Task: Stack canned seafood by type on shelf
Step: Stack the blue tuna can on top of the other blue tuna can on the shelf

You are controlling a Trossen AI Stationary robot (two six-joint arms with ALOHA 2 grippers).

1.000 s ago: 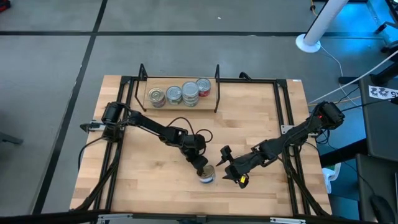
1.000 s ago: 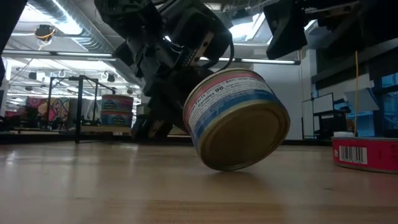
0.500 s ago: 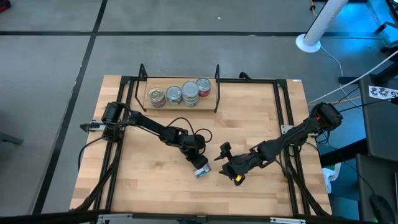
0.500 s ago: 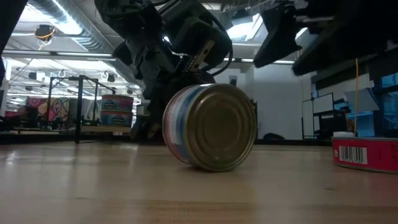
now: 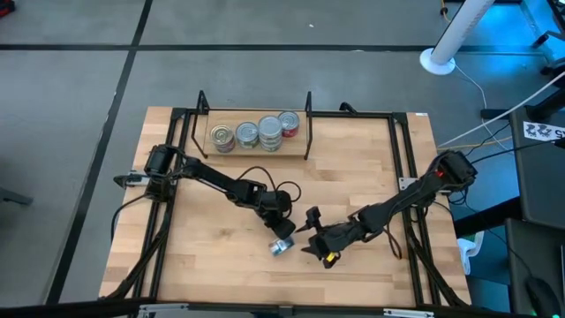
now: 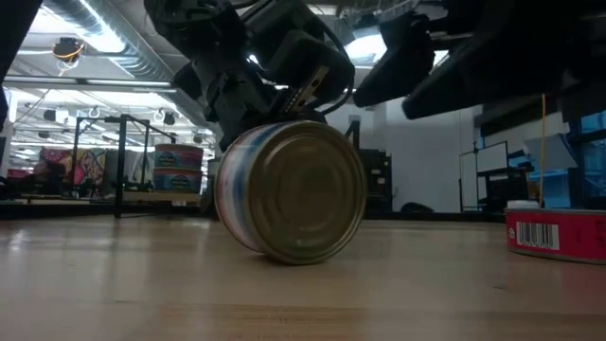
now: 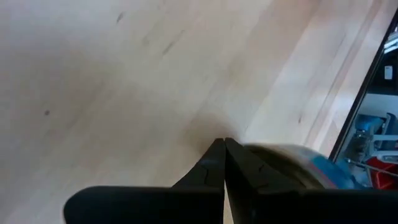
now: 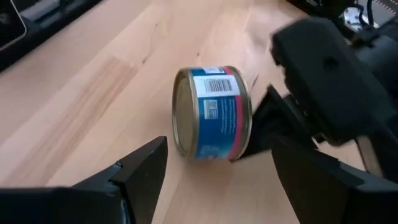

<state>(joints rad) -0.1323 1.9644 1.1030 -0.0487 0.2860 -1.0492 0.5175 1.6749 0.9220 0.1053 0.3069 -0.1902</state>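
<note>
One tin of canned seafood [image 8: 211, 113] with a blue, white and pink label lies on its side on the tabletop, near the middle of the front edge. In the low view its gold end [image 6: 301, 194] faces the near edge. My left gripper [image 5: 283, 233] is shut and stands against the tin's far end. My right gripper [image 5: 306, 234] is open just to the right of the tin, its fingers [image 8: 142, 171] pointing at it without touching. Several tins [image 5: 258, 133] stand on the shelf [image 5: 256, 148] at the far side. My left gripper is shut, and the tips of its fingers [image 8: 260, 127] lie against the tin's far end, at the rim [image 8: 244, 144]. The fingers come slanting down from the table's far left. The tin rests on its round wall on the table, and nothing is pinched.
A red tin [image 6: 559, 232] lies on the table at the right in the low view. Black frame rails [image 5: 402, 159] run along the table's sides and back. Bare wood lies between the shelf and the arms.
The tin, tilted up on its rim against my left gripper, has tipped onto its side and rolled a little toward the table's left edge. My right gripper, still open, has moved left toward the tin and sunk lower.
</note>
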